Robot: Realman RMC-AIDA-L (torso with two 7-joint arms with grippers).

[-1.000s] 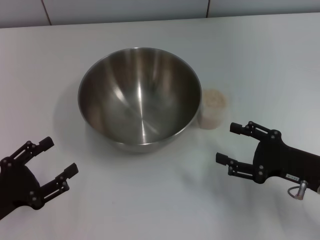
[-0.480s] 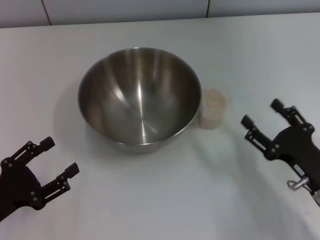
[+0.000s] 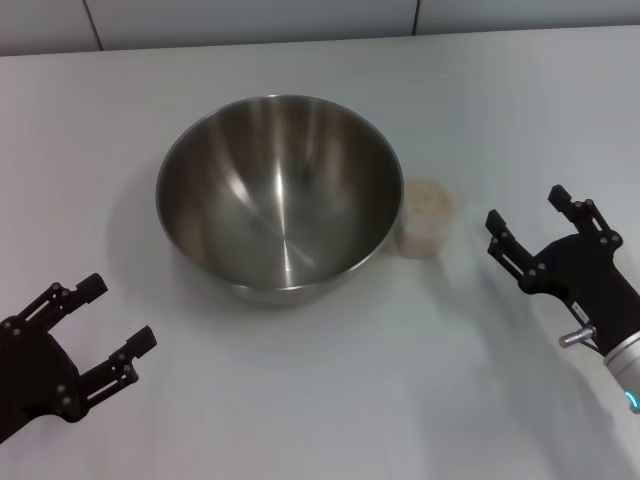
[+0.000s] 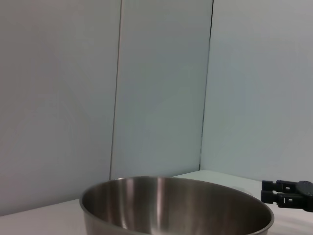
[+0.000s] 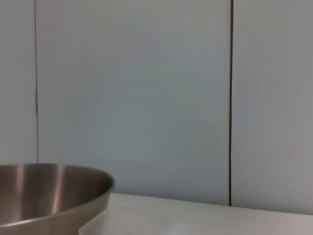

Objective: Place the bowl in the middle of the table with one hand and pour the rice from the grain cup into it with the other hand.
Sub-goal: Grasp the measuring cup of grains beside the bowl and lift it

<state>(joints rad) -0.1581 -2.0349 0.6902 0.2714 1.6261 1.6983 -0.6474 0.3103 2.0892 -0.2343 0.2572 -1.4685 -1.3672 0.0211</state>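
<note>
The steel bowl [image 3: 278, 190] stands upright and empty on the white table [image 3: 320, 400], a little left of centre. It also shows in the left wrist view [image 4: 171, 208] and the right wrist view [image 5: 49, 196]. The grain cup [image 3: 423, 217] holds pale rice [image 3: 428, 198] and stands touching the bowl's right side. My right gripper [image 3: 530, 226] is open, empty, to the right of the cup and apart from it. My left gripper [image 3: 112, 318] is open and empty at the front left, clear of the bowl.
A grey panelled wall [image 3: 250, 20] runs along the table's far edge. My right gripper's fingers [image 4: 286, 193] show far off in the left wrist view.
My right gripper swung from the front right up to the cup's right side, turned its open fingers toward the far left, then settled slightly lower. The left gripper barely moved.
</note>
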